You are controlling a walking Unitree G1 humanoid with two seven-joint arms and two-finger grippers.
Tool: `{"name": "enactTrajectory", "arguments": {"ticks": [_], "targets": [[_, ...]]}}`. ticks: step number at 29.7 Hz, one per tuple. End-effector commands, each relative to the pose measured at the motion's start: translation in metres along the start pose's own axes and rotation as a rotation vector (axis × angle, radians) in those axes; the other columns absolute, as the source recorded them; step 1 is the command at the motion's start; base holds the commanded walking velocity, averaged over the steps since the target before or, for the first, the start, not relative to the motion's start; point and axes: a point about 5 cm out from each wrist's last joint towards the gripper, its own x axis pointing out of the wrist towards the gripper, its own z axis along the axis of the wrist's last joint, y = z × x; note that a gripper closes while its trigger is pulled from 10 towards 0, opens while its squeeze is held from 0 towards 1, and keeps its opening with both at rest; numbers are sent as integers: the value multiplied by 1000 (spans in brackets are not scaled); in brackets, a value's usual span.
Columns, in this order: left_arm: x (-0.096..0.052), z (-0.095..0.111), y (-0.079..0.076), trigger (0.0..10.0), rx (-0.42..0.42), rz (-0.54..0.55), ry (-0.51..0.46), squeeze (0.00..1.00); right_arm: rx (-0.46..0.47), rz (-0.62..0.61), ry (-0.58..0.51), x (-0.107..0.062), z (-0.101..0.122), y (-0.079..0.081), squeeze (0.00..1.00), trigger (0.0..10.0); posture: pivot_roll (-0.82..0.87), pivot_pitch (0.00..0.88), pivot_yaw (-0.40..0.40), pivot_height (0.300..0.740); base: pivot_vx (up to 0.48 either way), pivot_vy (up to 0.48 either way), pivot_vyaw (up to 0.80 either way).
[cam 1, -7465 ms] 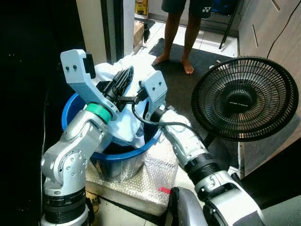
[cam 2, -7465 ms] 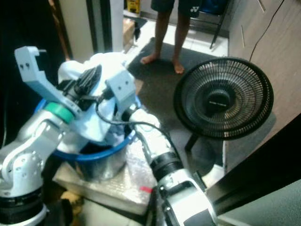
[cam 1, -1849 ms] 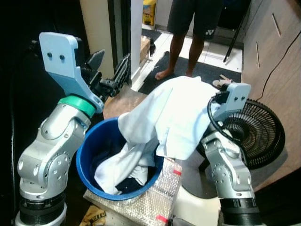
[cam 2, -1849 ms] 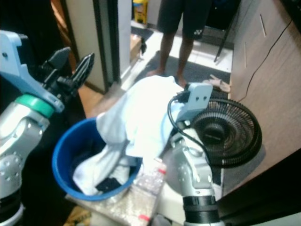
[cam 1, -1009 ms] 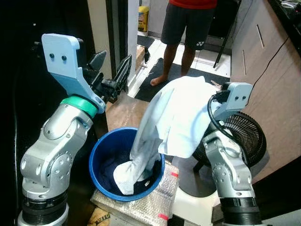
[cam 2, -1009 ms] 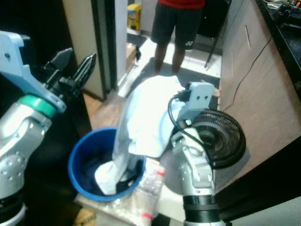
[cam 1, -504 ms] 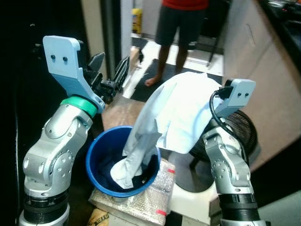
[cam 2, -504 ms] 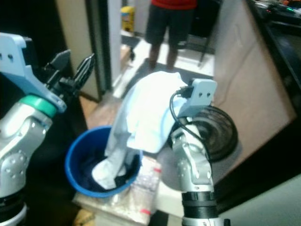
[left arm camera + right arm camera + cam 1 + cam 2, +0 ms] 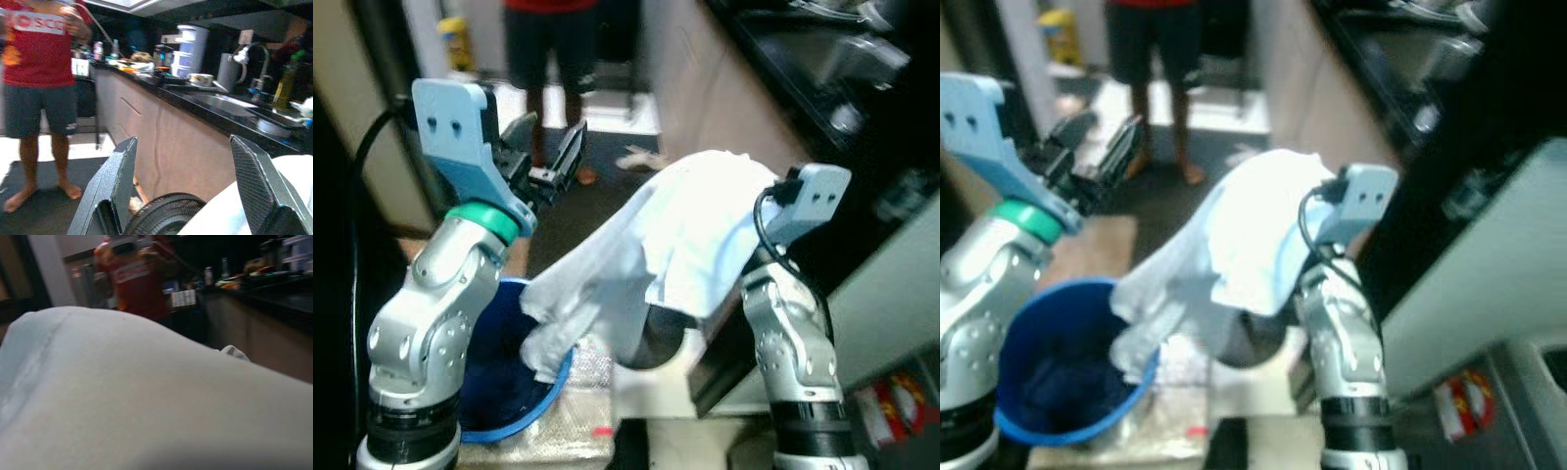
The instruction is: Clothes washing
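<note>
A large white garment (image 9: 685,230) hangs off my raised right gripper (image 9: 744,211), which is shut on it; the cloth covers the fingers. In the right wrist view the white garment (image 9: 146,396) lies right over the lens. Its loose end dangles at the rim of the blue bucket (image 9: 480,416), low on the left, which holds dark clothes. My left gripper (image 9: 546,157) is raised above the bucket, open and holding nothing. The left wrist view has its two fingers (image 9: 117,171) spread wide.
A person (image 9: 548,39) in a red shirt and dark shorts stands barefoot on a dark mat ahead. A black fan (image 9: 656,338) sits behind the hanging cloth. A dark kitchen counter with a sink (image 9: 234,105) runs along the right. A white appliance (image 9: 1489,284) stands at the right.
The whole view has swung to the right. The garment's tail, which lay inside the bucket, has come up to its rim. Both arms keep their raised pose.
</note>
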Motion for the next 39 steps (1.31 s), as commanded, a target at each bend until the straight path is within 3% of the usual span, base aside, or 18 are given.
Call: {"name": "enactTrajectory", "arguments": {"ticks": [1, 33, 37, 39], "targets": [[-1, -2, 0, 10000, 7, -2, 4, 0, 1, -6, -43, 2, 7, 0, 0, 10000, 99, 93, -22, 724, 0, 0, -800], [0, -2, 0, 10000, 10, -3, 10, 0, 10, -36, -70, 3, 11, -3, 0, 10000, 103, 98, -13, 724, 0, 0, -800], [0, -2, 0, 10000, 17, -4, 11, 0, 14, -30, -107, 7, 21, 1, 0, 10000, 103, 98, -10, 724, 0, 0, -800], [0, -2, 0, 10000, 23, 0, 15, 0, 23, -14, -170, 14, 37, 7, 0, 10000, 103, 97, -9, 724, 0, 0, -800]]}}
